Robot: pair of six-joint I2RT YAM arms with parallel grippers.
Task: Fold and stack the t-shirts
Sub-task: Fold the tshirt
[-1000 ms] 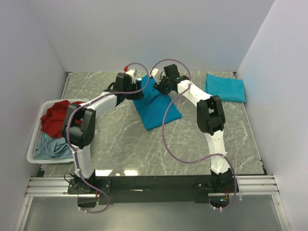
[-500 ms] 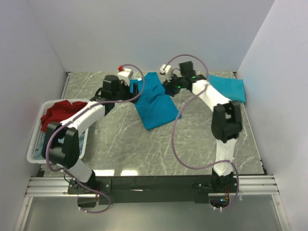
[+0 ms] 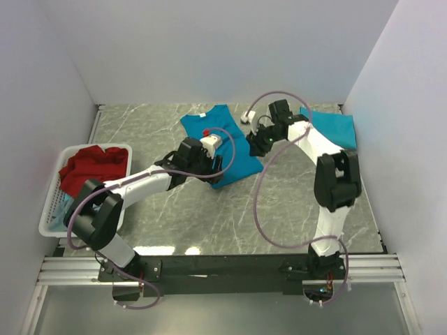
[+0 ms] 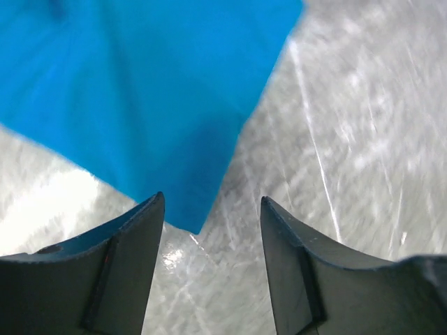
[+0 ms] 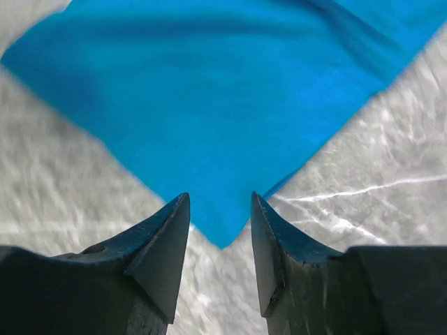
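A teal-blue t-shirt [image 3: 225, 127] lies spread on the marble table, its white neck label [image 3: 201, 115] toward the far side. My left gripper [image 3: 211, 174] hovers at the shirt's near corner. In the left wrist view that gripper [image 4: 213, 209] is open and the shirt [image 4: 140, 105] ends in a point between its fingertips. My right gripper [image 3: 257, 148] is at the shirt's right corner. In the right wrist view it [image 5: 220, 206] is open, and a corner of the shirt [image 5: 209, 118] reaches in between its tips. Neither gripper holds cloth.
A folded teal t-shirt [image 3: 328, 127] lies at the back right. A white slatted basket [image 3: 52, 209] at the left edge holds a red t-shirt [image 3: 91, 164] and a pale grey-blue one [image 3: 59, 206]. Walls close in the table on three sides.
The teal shirt stayed spread out about as it was. The left gripper came from the far edge to the near corner. The right gripper moved a little nearer and to the right, by the shirt's right corner.
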